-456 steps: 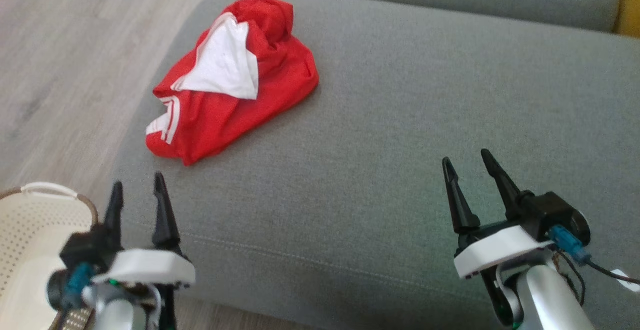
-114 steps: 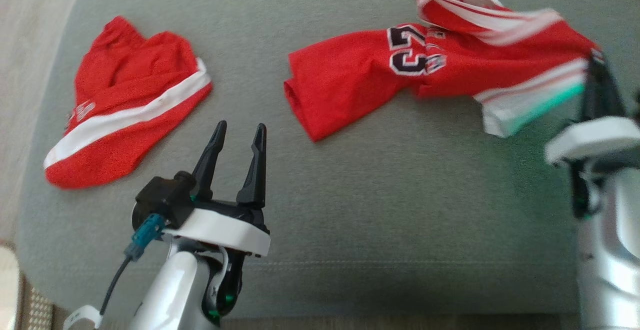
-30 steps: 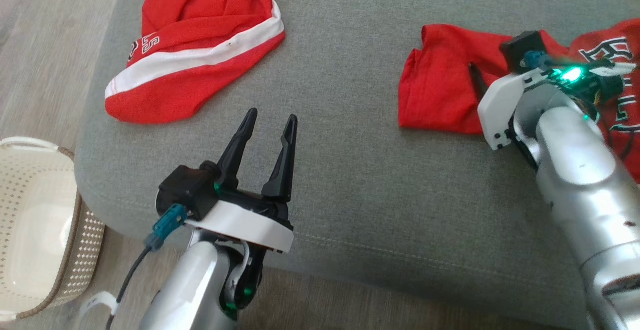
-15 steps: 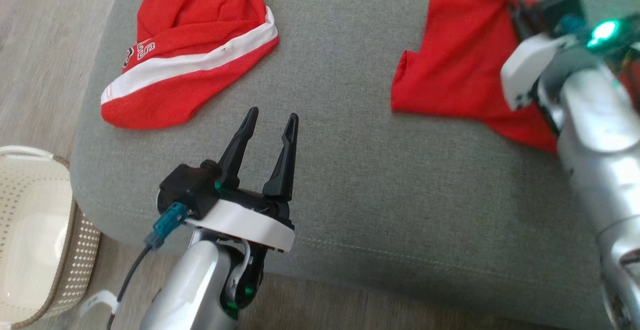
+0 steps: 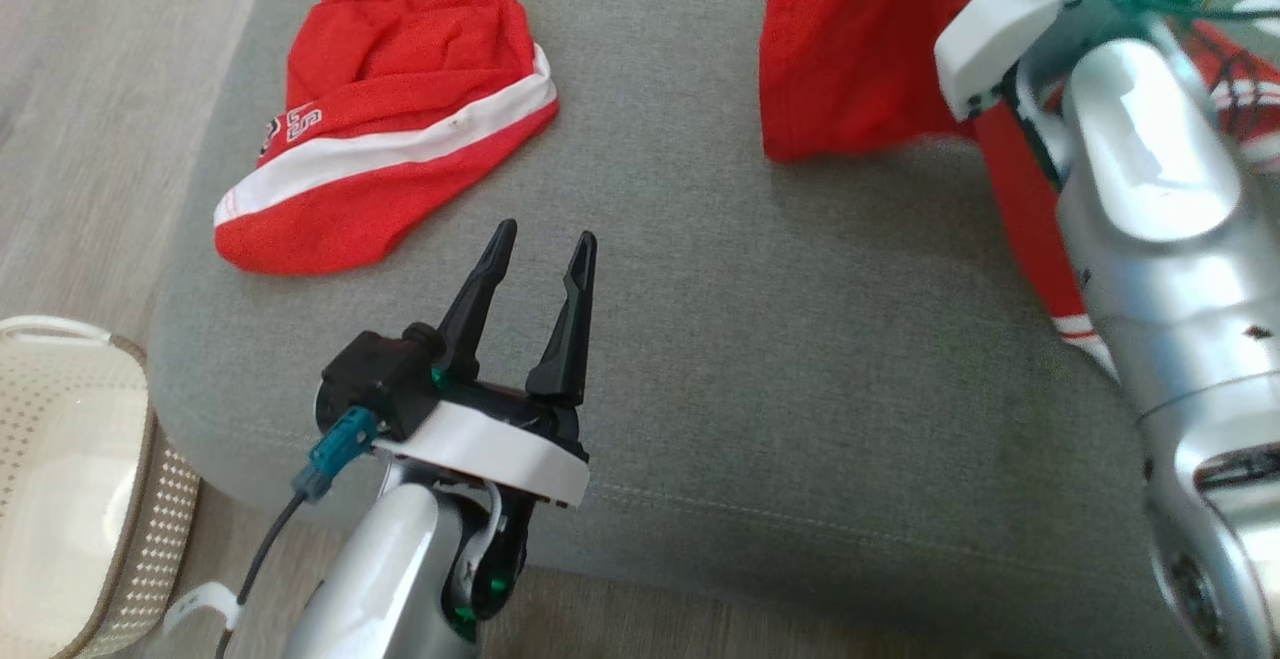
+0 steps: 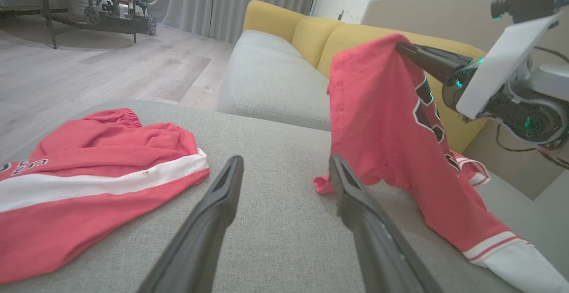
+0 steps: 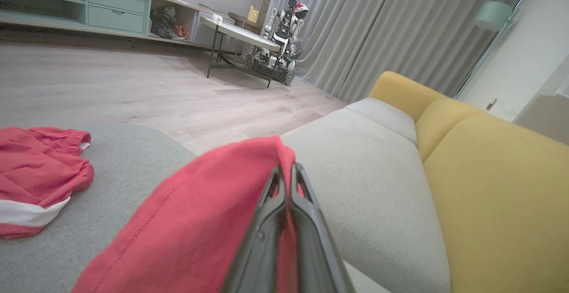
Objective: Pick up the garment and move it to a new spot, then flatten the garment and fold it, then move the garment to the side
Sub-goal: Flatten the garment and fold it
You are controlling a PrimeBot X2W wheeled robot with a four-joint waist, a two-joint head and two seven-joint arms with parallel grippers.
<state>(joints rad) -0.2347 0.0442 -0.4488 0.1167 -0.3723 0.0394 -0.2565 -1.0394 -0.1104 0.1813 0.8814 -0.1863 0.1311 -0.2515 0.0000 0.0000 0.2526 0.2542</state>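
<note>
- Cushion (image 5: 700, 339), grey, bears both red pieces.
- Jersey (image 6: 378, 119) hangs lifted at the right, its lower end trailing on the cushion.
- Shorts (image 5: 400, 139) lie at the left.
- Right claw (image 7: 286, 168) clamped on the jersey's upper edge.
- Left claw (image 5: 545, 231) apart, empty, near the front edge.

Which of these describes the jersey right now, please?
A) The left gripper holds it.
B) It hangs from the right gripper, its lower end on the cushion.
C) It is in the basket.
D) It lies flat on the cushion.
B: the right gripper is shut on an edge of the jersey, which drapes down onto the cushion, while the left gripper is open and apart from it.
</note>
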